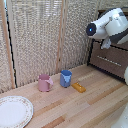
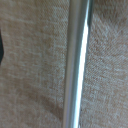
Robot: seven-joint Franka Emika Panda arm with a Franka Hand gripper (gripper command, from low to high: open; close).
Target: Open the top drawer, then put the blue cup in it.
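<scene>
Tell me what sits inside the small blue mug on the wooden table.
Cannot say: the small blue mug stands upright on the wooden table, and the exterior view looks from the side, so its wall hides the inside. Nothing pokes above the rim. The wrist view does not show it.

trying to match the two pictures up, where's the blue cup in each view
Exterior view: the small blue cup with a side handle stands on the light wooden table, between the pink mug on the exterior view's left and a flat orange block on the exterior view's right.
Wrist view: not in it; only a silver bar over a brown surface shows.
Shared landmark: none certain; the brown drawer front may be that surface.
</scene>
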